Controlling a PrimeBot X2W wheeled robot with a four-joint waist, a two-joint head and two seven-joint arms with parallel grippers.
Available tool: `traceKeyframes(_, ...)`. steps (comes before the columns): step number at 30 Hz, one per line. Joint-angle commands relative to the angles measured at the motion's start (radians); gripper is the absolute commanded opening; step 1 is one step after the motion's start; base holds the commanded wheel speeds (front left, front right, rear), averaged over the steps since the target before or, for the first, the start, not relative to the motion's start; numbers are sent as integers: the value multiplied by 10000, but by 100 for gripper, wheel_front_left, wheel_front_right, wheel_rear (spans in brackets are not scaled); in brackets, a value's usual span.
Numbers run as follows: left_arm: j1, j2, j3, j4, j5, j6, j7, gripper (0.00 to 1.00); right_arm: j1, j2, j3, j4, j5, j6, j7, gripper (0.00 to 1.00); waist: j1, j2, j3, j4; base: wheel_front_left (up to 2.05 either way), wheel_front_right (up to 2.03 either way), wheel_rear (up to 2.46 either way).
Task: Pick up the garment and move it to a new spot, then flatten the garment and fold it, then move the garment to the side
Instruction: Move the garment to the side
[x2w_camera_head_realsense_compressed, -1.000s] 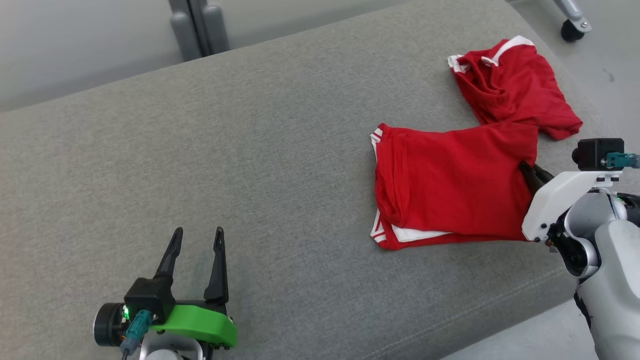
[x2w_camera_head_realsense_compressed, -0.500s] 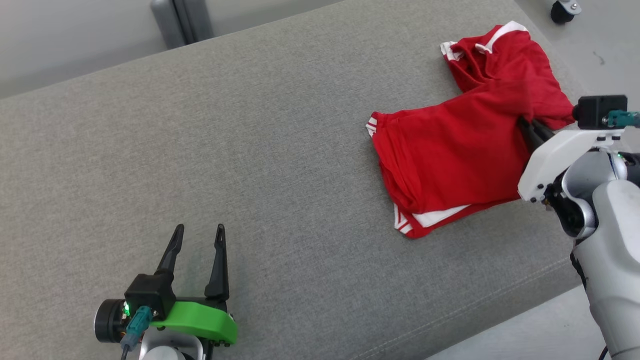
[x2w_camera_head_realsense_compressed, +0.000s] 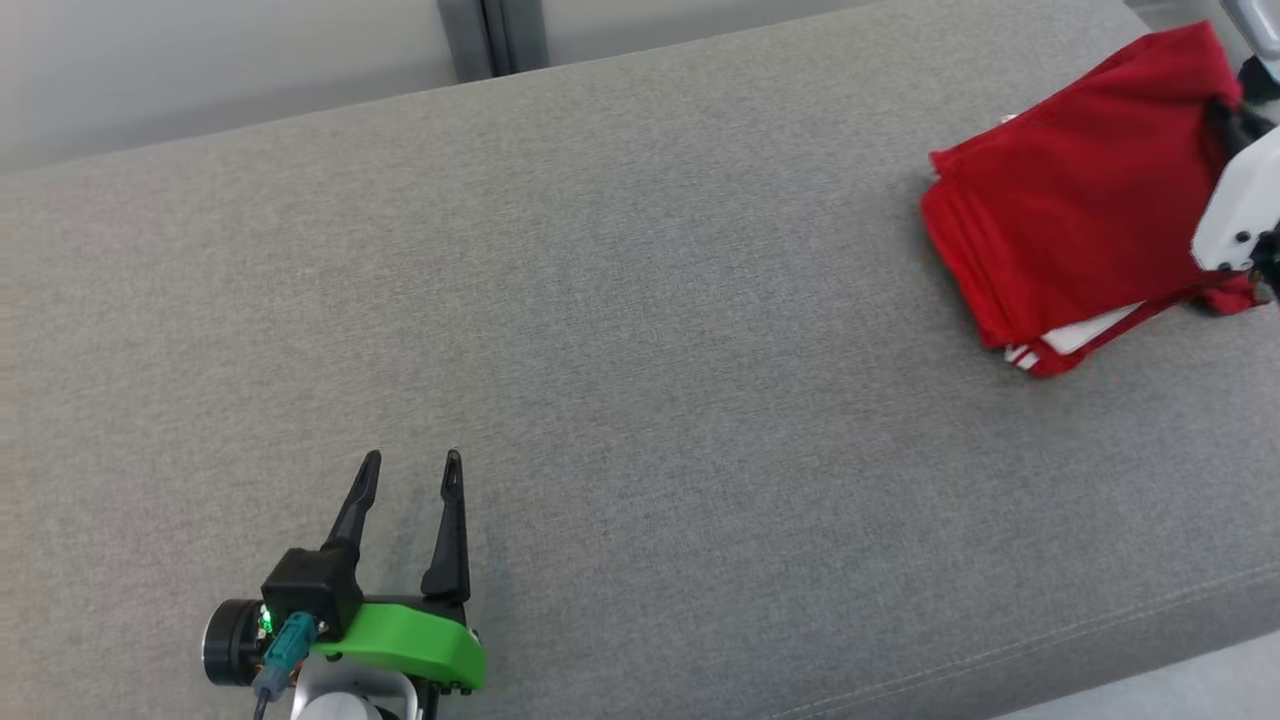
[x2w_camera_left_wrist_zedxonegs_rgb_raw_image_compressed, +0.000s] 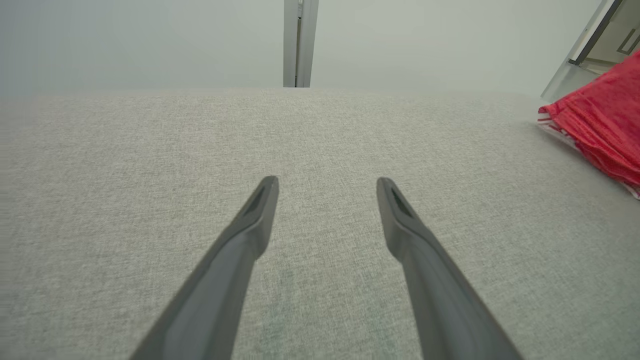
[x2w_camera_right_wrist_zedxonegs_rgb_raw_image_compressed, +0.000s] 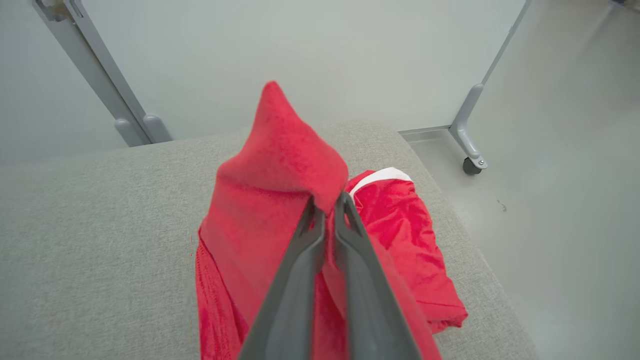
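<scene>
Red knit garment with white trim (x2w_camera_right_wrist_zedxonegs_rgb_raw_image_compressed: 270, 200), limp and light, pinched at a raised fold by closed dark-fingered right gripper (x2w_camera_right_wrist_zedxonegs_rgb_raw_image_compressed: 328, 200); left gripper (x2w_camera_head_realsense_compressed: 412, 460) wide apart, empty; probably best taken at hems.

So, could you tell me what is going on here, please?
The robot is handling a red garment on a grey cushion. Its right gripper has its jaws shut on a fold of the cloth, which stands up in a peak, while the rest lies near the cushion's right end. The left gripper hovers open over bare cushion, holding nothing.
</scene>
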Motion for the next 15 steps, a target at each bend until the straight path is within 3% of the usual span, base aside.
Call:
traceKeyframes(1,-145,-7,10,12,-53,-27,-24,100,-253,-214,-76,49,-72,-16,59,0,0,-1,65,314,0,0,0)
traceKeyframes(11,-380,76,-138,-85,157,-139,-27,100,-1038,-1281,-621,719,-427,-17,363,0,0,-1,679,779,0,0,0)
traceKeyframes(15,-515,155,-246,-67,255,-163,-27,100,-1169,-1389,-1218,1214,-908,-17,87,0,0,-1,973,990,0,0,0)
